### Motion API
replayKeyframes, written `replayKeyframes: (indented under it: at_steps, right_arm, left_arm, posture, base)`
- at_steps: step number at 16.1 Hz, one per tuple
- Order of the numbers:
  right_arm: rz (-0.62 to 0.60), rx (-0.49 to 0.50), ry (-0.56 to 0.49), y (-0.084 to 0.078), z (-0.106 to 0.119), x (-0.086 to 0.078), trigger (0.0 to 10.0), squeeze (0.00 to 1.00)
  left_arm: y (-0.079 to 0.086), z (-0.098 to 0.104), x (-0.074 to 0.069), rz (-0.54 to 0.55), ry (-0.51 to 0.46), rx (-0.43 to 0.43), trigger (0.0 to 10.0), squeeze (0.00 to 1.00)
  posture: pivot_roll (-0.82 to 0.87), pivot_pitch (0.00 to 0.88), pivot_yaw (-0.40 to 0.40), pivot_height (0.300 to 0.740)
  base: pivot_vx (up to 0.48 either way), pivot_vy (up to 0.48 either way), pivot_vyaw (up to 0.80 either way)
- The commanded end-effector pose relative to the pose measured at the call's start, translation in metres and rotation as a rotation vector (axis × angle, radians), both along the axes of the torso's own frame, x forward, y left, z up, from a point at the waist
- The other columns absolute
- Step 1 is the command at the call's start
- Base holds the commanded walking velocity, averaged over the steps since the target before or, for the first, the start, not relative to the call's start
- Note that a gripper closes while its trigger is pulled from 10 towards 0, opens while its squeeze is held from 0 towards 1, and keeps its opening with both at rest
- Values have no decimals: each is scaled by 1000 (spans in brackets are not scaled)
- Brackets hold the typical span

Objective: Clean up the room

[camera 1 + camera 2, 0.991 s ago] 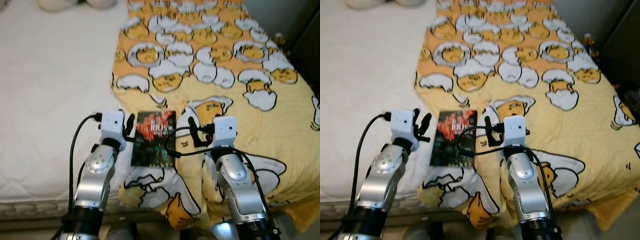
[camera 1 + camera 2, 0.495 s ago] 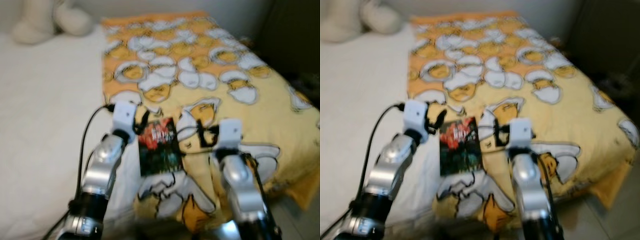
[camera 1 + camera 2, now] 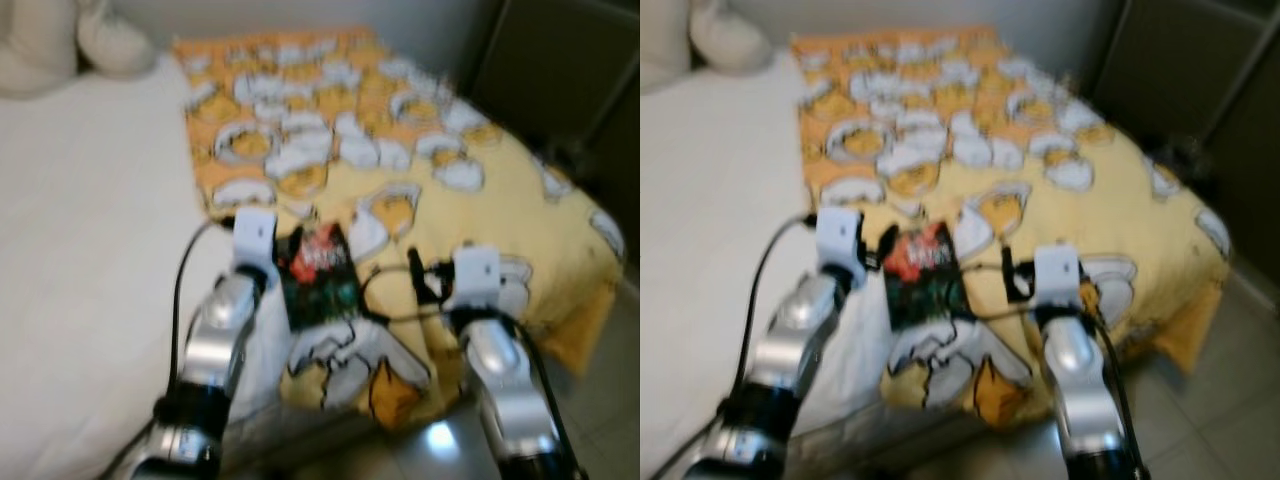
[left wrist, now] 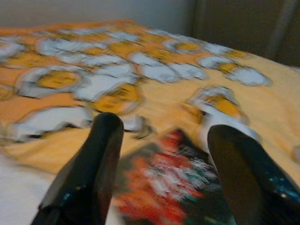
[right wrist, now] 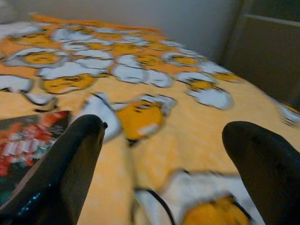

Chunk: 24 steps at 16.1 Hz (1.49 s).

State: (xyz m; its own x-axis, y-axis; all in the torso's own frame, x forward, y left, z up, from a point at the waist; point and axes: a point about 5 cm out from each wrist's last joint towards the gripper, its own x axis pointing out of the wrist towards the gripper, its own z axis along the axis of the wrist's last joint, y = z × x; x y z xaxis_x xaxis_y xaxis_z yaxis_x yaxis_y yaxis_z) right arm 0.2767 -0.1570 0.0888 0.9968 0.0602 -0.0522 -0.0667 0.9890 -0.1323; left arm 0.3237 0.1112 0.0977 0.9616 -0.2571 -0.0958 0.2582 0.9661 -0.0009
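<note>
The left gripper (image 4: 159, 183) has its jaws spread apart high above the bed by the left edge of the dark red-printed book (image 3: 319, 275), which lies flat on the yellow egg-patterned blanket (image 3: 420, 170) at the near end of the bed (image 3: 80, 240), its long axis running away from the robot and tilted slightly. The right gripper (image 5: 164, 164), jaws also wide apart and empty, hovers over the blanket with the book off toward its inner side, so the left arm is the nearer one. A pick-up would likely mean closing across the book's left edge.
</note>
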Motion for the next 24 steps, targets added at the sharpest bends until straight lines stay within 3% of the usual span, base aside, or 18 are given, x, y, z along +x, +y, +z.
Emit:
replayKeyframes:
  at_steps: [1, 3, 4, 6, 7, 9, 10, 11, 16, 21, 24]
  right_arm:
    - [13, 13, -11, 2, 3, -1, 10000, 0]
    - [42, -13, 6, 5, 2, -4, 10000, 0]
    - [48, -19, 6, 4, 2, -5, 10000, 0]
    - [43, -31, 6, -1, 3, -6, 10000, 0]
    - [40, -34, 5, -2, 4, -7, 10000, 0]
    - [35, -35, 4, -5, 4, -10, 10000, 0]
    - [35, -33, 10, -6, 3, -13, 10000, 0]
    - [36, -31, 10, -5, 3, -16, 10000, 0]
    - [24, -51, 62, -19, -2, -45, 10000, 0]
    - [29, -74, 110, -27, -1, -63, 10000, 0]
    - [50, -80, 134, -26, -2, -68, 10000, 0]
  left_arm:
    - [0, 0, 2, 8, 0, 9, 10000, 1000]
    - [-1, -1, 6, 15, 11, 5, 10000, 1000]
    - [-2, -2, 8, 14, 15, 17, 10000, 0]
    - [-7, -2, 13, -2, 14, 31, 10000, 0]
    - [-7, -2, 15, 9, 14, 37, 10000, 1000]
    - [-4, -4, 21, 43, 37, 16, 10000, 1000]
    - [5, -14, 27, 126, 154, -80, 10000, 1000]
    - [12, -18, 29, 158, 199, -112, 10000, 0]
    - [32, -25, 37, 242, 274, -71, 10000, 0]
    - [26, -46, 25, 259, 355, -81, 10000, 0]
    - [24, -63, 12, 268, 389, 57, 10000, 0]
  posture:
    - [-53, 34, -27, 740]
    - [-62, 39, -36, 740]
    - [-66, 44, -40, 740]
    - [-82, 52, -41, 740]
    - [-89, 53, -41, 740]
    - [-95, 54, -44, 740]
    - [-106, 50, -43, 740]
    - [-117, 50, -39, 740]
    - [-187, 99, -52, 740]
    - [-228, 142, -87, 740]
    - [-235, 154, -102, 740]
  base:
    - [0, 0, -587]
    - [0, 0, 0]
    - [0, 0, 0]
    - [0, 0, 0]
    - [0, 0, 0]
    - [0, 0, 0]
    - [0, 0, 0]
    - [0, 0, 0]
    - [0, 0, 0]
    - [0, 0, 0]
    - [0, 0, 0]
